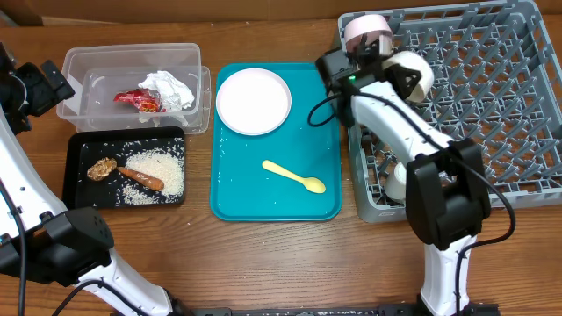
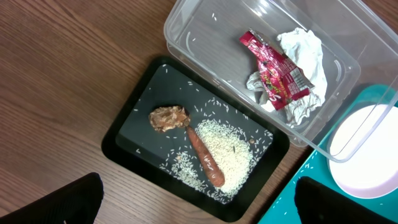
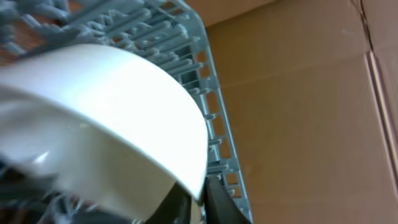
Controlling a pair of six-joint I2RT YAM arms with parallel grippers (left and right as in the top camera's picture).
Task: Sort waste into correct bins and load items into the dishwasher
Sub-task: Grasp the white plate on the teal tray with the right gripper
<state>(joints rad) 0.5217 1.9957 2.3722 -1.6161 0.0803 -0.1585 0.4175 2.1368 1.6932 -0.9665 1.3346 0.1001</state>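
**Your right gripper (image 3: 191, 202) pinches a white bowl (image 3: 106, 118) at the rack.**
The bowl is tilted at the far left corner of the grey dish rack (image 1: 492, 105), with its rim squeezed between the fingers. Your left gripper (image 2: 199, 202) is spread wide near the table's left edge. The plate (image 1: 253, 100) and yellow spoon (image 1: 294, 176) lie on the teal tray (image 1: 237, 197). The wrapper (image 2: 273, 68) and napkin (image 2: 308, 53) sit in the clear tub (image 2: 186, 25).
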